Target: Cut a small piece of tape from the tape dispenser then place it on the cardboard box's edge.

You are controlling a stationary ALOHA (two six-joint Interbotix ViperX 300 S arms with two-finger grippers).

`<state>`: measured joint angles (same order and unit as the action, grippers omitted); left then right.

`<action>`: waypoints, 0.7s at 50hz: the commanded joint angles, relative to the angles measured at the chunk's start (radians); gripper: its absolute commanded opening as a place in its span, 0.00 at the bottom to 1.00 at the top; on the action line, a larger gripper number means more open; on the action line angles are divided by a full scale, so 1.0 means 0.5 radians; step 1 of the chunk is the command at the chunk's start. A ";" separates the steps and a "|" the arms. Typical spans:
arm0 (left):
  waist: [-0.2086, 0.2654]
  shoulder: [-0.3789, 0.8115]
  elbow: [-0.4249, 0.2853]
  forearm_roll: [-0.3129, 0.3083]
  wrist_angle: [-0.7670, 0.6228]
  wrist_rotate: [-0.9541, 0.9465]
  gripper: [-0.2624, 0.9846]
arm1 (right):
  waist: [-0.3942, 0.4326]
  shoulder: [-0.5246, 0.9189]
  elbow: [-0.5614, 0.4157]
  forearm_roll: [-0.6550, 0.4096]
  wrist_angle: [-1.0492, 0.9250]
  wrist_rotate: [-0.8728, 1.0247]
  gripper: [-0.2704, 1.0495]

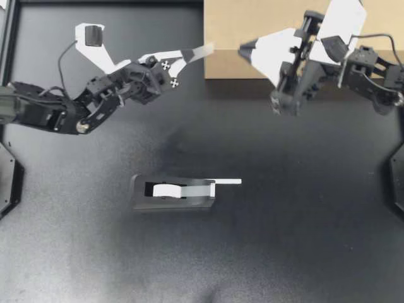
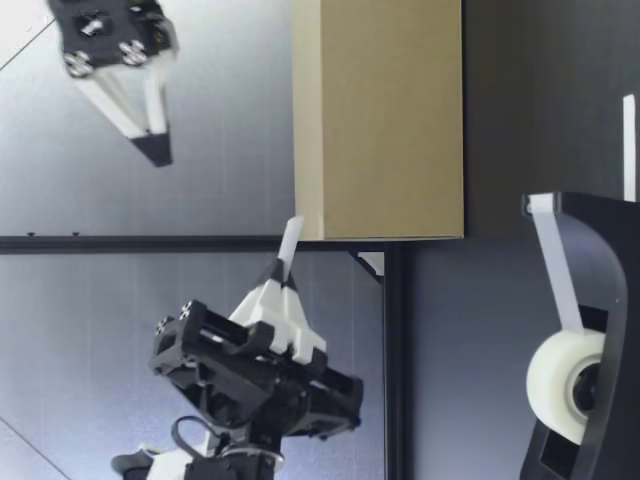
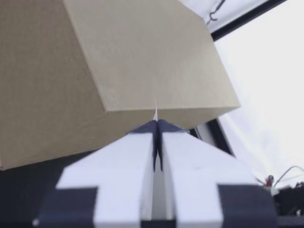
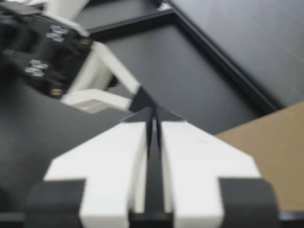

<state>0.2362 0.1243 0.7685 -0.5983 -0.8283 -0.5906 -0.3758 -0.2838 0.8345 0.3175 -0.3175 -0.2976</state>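
1. One tape dispenser (image 1: pixel 173 192) sits nearest the low camera, flat on the dark counter (image 1: pixel 297 240). A tongue of tape (image 1: pixel 227 182) sticks out of it toward my right arm's side. Neither arm is at it.
2. Farther back and raised off the counter, my left claw (image 1: pixel 182 60) is pinched closed on the small piece of tape (image 1: pixel 201 52). The left wrist view shows only a thin white sliver past the closed fingertips (edge-on, so its width is hidden there).
3. The strip's long axis runs straight on from the claw toward the cardboard box (image 1: pixel 230 25). Its free end lies at the box's side edge nearest my left arm. In the low view the tip stands about level with the box's top edge, at the corner; I cannot tell whether it touches.
4. Over the box itself, my right claw (image 1: pixel 243 52) hangs with its fingers slightly apart and nothing between them. Its tip points toward the left claw across that same edge.
5. Judgement: the cutting looks done and the placing is the step in hand. The left arm carries the piece and is the nearer one to the edge. The next move probably calls for the right claw to come in and take the strip's free end. The right claw looks well placed for that. The risk is that the strip clings to the fingers rather than to the box.
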 commanded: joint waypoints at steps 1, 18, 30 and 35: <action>0.034 -0.003 -0.055 0.012 -0.028 -0.012 0.12 | -0.043 0.043 -0.034 0.000 -0.071 -0.012 0.18; 0.095 0.095 -0.147 0.012 -0.028 -0.018 0.12 | -0.089 0.291 -0.160 -0.009 -0.117 -0.046 0.13; 0.117 0.172 -0.184 0.009 -0.018 -0.018 0.12 | -0.107 0.454 -0.273 -0.018 -0.058 -0.083 0.13; 0.129 0.187 -0.190 0.009 -0.018 -0.018 0.12 | -0.117 0.525 -0.319 -0.018 -0.040 -0.086 0.13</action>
<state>0.2899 0.2301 0.6934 -0.5967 -0.8345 -0.6029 -0.4218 -0.0245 0.7102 0.3114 -0.3390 -0.3390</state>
